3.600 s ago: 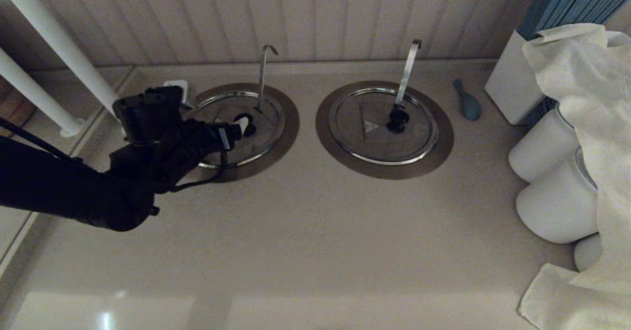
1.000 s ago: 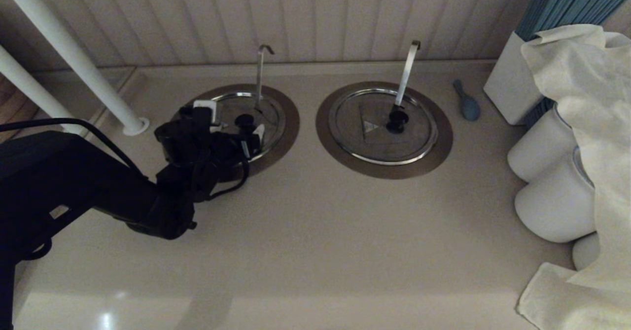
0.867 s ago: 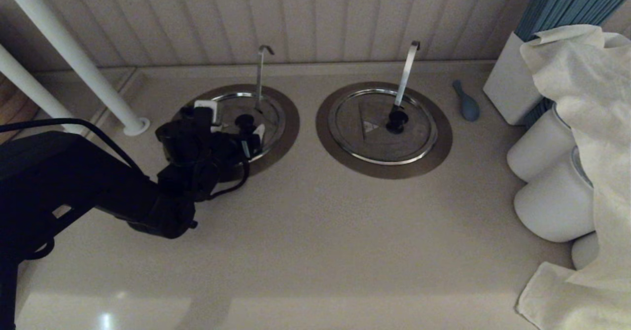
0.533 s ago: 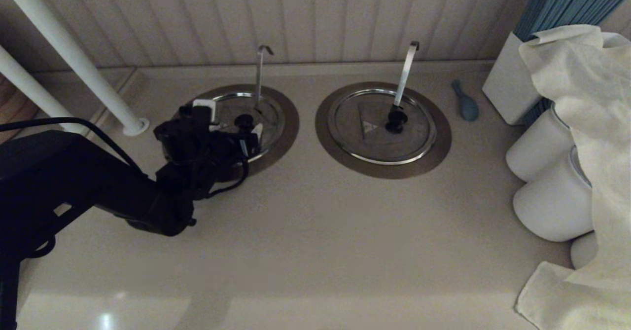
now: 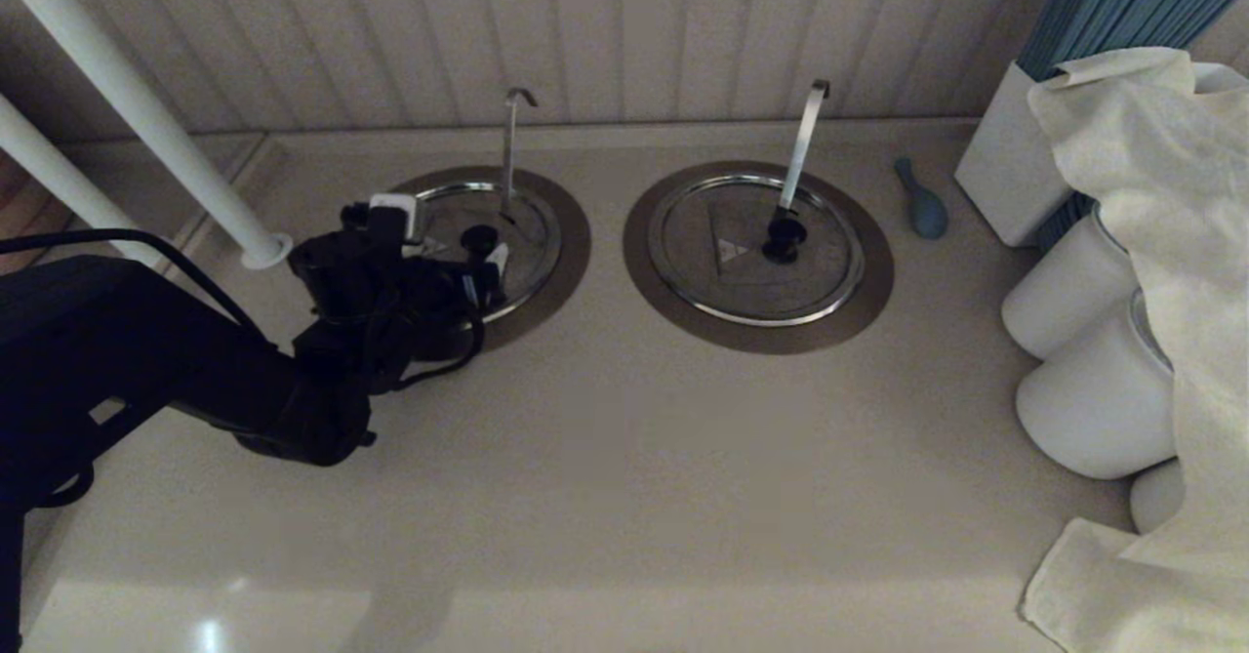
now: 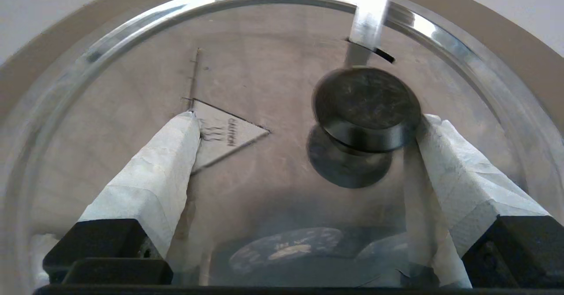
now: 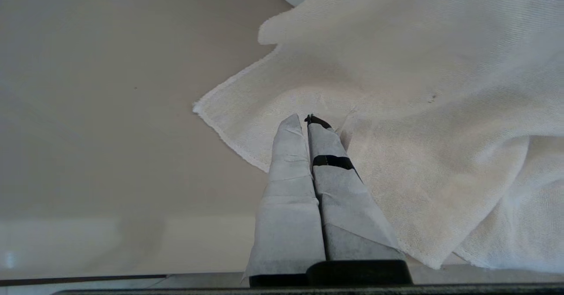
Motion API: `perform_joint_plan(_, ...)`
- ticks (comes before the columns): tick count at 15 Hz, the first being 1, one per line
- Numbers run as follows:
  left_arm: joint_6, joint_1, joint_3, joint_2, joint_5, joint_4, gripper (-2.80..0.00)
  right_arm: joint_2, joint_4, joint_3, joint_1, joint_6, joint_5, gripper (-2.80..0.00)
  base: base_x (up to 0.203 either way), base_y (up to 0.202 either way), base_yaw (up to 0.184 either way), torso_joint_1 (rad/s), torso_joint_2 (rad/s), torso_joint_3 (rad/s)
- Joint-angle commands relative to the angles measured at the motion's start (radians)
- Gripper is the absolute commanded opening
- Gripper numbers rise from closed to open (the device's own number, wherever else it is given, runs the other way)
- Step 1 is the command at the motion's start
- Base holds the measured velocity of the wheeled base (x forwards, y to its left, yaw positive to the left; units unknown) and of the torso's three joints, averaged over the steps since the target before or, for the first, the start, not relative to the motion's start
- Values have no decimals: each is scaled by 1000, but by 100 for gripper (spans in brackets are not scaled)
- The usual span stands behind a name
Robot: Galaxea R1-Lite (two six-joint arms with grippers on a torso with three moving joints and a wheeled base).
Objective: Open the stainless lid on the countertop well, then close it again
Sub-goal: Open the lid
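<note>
The stainless lid (image 5: pixel 532 233) lies flat in the countertop well, whose brown-grey flange (image 5: pixel 574 243) rings it. A ladle's thin hook-tipped handle (image 5: pixel 508 141) rises behind the black knob (image 5: pixel 479 238). My left gripper (image 5: pixel 444 235) is open just over the lid, one finger on each side of the knob. In the left wrist view the lid (image 6: pixel 264 74), its triangular mark (image 6: pixel 229 132) and the knob (image 6: pixel 365 105) show between the left gripper's (image 6: pixel 308 123) taped fingers; one fingertip (image 6: pixel 429 125) touches the knob's edge. My right gripper (image 7: pixel 307 121) is shut, parked over a white cloth (image 7: pixel 418 110).
The twin lid (image 5: pixel 722 272) with a ladle's pale flat handle (image 5: pixel 805 141) sits to the right. Further right are a blue spoon (image 5: pixel 922 206), a white box of blue sticks (image 5: pixel 1015 155), white cylinders (image 5: pixel 1083 302) and a draped cloth (image 5: pixel 1151 194). White poles (image 5: pixel 146 116) stand left.
My left gripper, already open earlier, stands open around the knob and has drifted slightly left over the last second. The lid has stayed flat.
</note>
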Motion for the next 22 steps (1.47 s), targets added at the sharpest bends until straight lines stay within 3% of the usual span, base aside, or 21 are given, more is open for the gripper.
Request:
perform_joint_plan(1,0,-1,0,-14,1,-13,0,0,0,1,0,0,1,-280,0,0,0,0,0,0)
perform_joint_plan(22,-7,24,-5,-96,-1,-11,0,0,0,0,0,0,1,-280,0,0,0,0,0,0)
